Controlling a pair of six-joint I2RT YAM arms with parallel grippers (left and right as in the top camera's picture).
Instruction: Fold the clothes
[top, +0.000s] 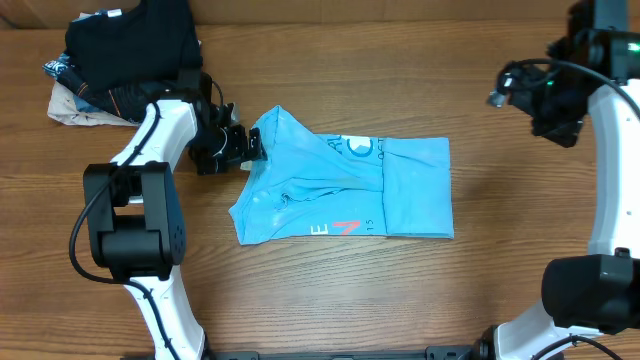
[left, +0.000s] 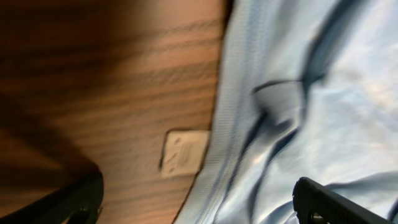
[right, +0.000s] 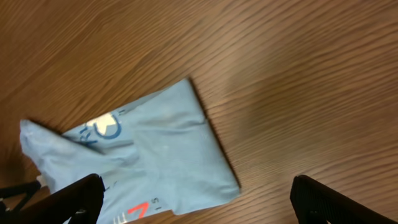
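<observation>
Both gaping apart: left tool (top: 250, 147), right tool (top: 548, 118). Left hovering at rumpled light sky-blue cotton T-shirt (top: 400, 190) edge, risking snagging bunched layers.

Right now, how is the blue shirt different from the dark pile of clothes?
The shirt is light blue; the pile is mostly black. The shirt lies spread out alone in the middle; the pile is stacked up at the far left corner. Both are clothes on the wooden table.

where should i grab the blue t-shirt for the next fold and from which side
Pinch the T-shirt at its bunched far left corner, coming in low from the left, beside the open left claw. That corner stands loose and raised; the right edge lies flat.
</observation>
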